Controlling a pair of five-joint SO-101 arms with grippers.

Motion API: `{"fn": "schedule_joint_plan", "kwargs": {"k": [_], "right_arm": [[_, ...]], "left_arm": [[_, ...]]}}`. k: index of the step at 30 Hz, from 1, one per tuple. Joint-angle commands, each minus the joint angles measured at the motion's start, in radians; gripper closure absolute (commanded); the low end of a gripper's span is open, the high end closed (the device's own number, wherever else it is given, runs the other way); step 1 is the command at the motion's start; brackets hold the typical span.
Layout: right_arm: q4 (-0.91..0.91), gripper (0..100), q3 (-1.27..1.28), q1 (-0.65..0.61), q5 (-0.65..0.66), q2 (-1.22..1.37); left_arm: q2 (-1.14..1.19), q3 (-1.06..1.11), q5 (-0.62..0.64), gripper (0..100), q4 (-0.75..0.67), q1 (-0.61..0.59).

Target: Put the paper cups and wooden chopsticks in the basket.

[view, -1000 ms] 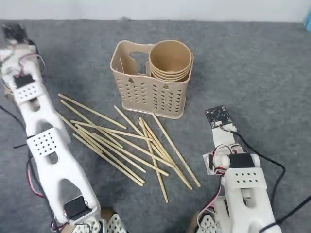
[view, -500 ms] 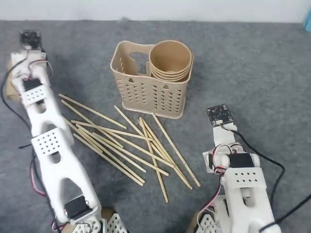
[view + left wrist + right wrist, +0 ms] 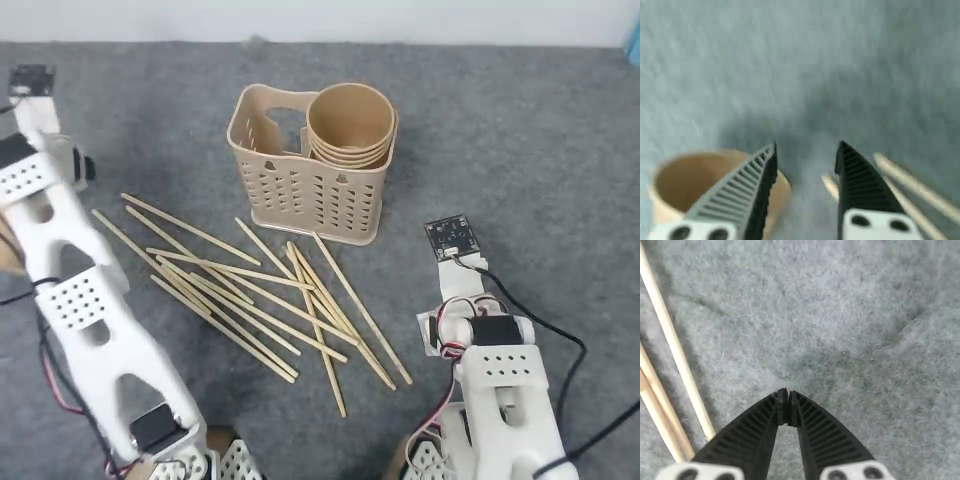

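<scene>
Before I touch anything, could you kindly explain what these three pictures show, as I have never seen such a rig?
Two small white robot arms sit side by side on a grey carpet. One picture looks down from above; the other two come from cameras on each wrist. A basket holds stacked paper cups; wooden chopsticks lie scattered. The left gripper is open near a loose cup; the right gripper is shut, empty.

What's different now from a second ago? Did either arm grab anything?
The left arm moved its fingers down in the high view; its gripper is open by a loose paper cup, holding nothing. The right arm, basket, stacked cups and chopsticks stayed put.
</scene>
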Motion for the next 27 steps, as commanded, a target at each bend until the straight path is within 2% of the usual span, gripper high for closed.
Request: {"fn": "schedule_joint_plan", "kwargs": {"k": [1,6,10,15,23,27], "right_arm": [[-0.015,99.0,-0.008,-0.012,-0.003,-0.002],[-0.015,99.0,-0.008,-0.012,-0.002,-0.002],[-0.015,99.0,-0.008,-0.012,-0.002,-0.002],[-0.015,99.0,-0.008,-0.012,-0.002,-0.002],[-0.016,98.7,-0.009,-0.012,-0.002,-0.002],[-0.016,98.7,-0.009,-0.012,-0.002,-0.002]], "left_arm": [[-0.097,-0.008,-0.011,82,0.144,-0.032],[-0.114,-0.024,-0.011,82,0.199,-0.092],[-0.141,-0.125,-0.011,82,0.282,-0.158],[-0.173,-0.213,-0.018,82,0.287,-0.264],[-0.173,-0.171,-0.187,82,0.287,-0.423],[-0.173,-0.150,-0.213,82,0.287,-0.445]]}}
